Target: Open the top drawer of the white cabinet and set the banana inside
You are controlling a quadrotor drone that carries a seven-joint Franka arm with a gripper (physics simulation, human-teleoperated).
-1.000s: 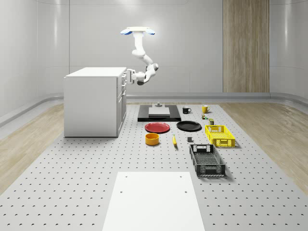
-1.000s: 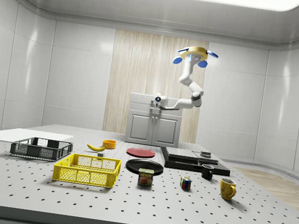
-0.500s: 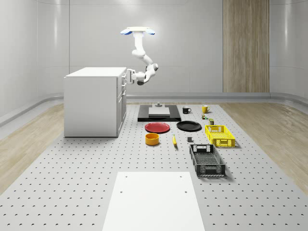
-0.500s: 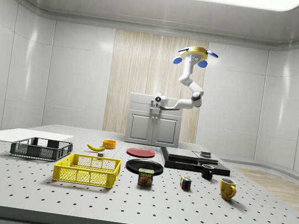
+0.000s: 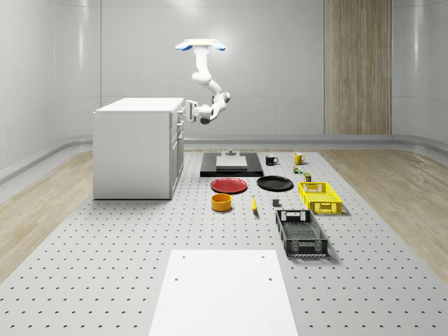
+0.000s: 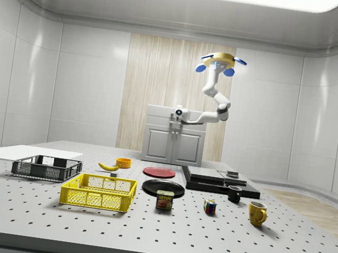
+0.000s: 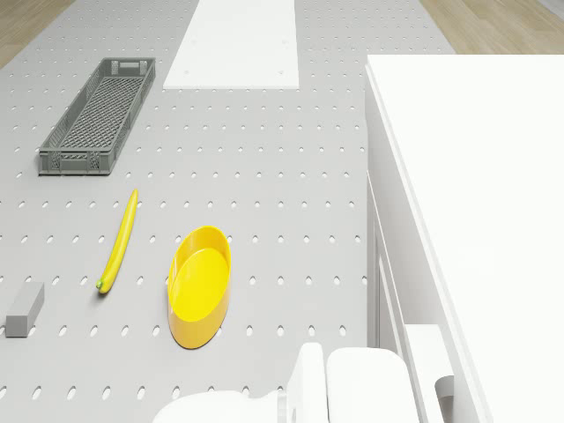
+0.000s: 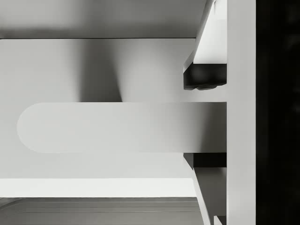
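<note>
Hovering high in the air, just beside the front of the white cabinet: the drone, above the tabletop, with the arm bent down and reaching toward the cabinet front. At the top drawer of the cabinet: the claw, level with the drawer front and touching it. In the wrist view, pinching the drawer handle: two dark fingertips, one on each side of the bar, pressed against it. Top drawer looking closed, flush with the cabinet front. Lying flat on the tabletop, well apart from the cabinet front: the banana, just beside the yellow bowl, which sits between banana and cabinet. Farther from the cabinet than the banana: a grey crate and a small grey block.
</note>
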